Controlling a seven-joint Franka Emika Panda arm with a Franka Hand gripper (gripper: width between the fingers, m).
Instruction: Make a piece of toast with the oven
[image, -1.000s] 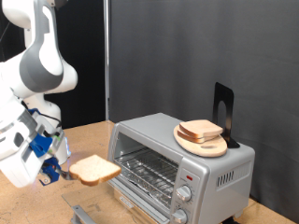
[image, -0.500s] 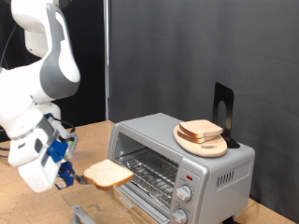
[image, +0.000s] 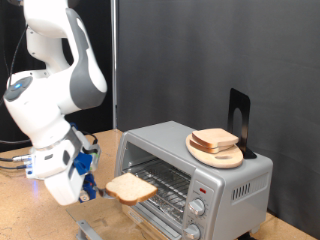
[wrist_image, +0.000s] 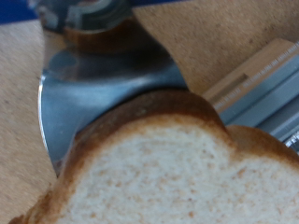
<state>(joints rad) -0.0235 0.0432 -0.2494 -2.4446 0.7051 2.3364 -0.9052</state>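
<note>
White arm bends low at the exterior view's left, its pincer (image: 93, 186) gripping a spatula that carries the toast (image: 131, 188) level, just before the open oven (image: 190, 165). More bread (image: 214, 140) sits on a plate (image: 222, 157) atop it. Wrist view shows pale bread with crust (wrist_image: 154, 117), a silver spatula and the oven's edge over bench (wrist_image: 229, 37).

The robot arm (image: 55, 75) consists of rounded, glossy white segments joined by grey bands at the joints. The white block-shaped hand housing (image: 58, 172) carries bright blue fittings on its side. A thin dark cable runs beside the housing. In the wrist view, a polished silver metal surface with a curved edge is visible.
</note>
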